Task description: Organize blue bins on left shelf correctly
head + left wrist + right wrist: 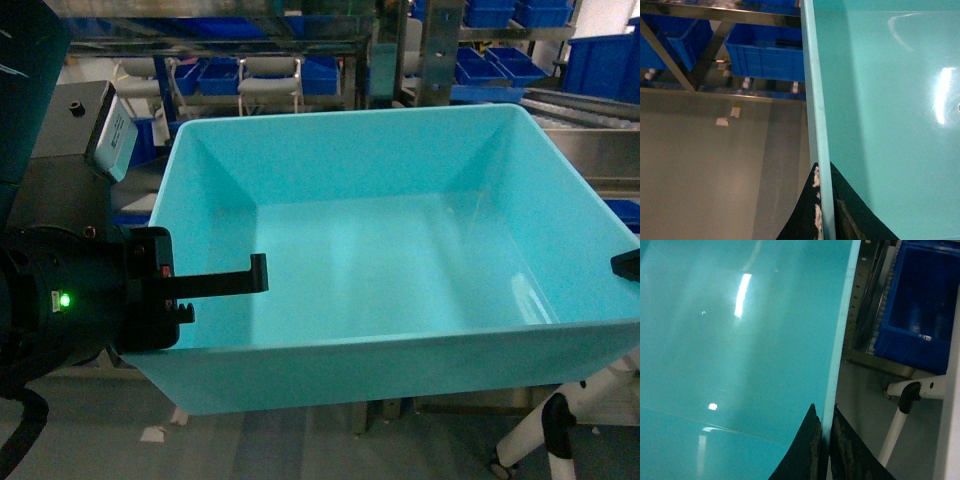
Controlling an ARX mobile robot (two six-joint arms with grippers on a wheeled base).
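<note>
Turquoise bin [400,260] held up between both arms, long axis left-right: left tool [824,210] clamped on its left rim, right tool [824,450] clamped on right rim. Shelf rack [300,45] lies beyond the bin, straight ahead.

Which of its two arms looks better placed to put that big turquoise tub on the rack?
Neither alone, I'd judge: both. The left gripper jaws clamp the turquoise tub's left rim and the right gripper jaws clamp its right rim, so they would carry it together.
</note>
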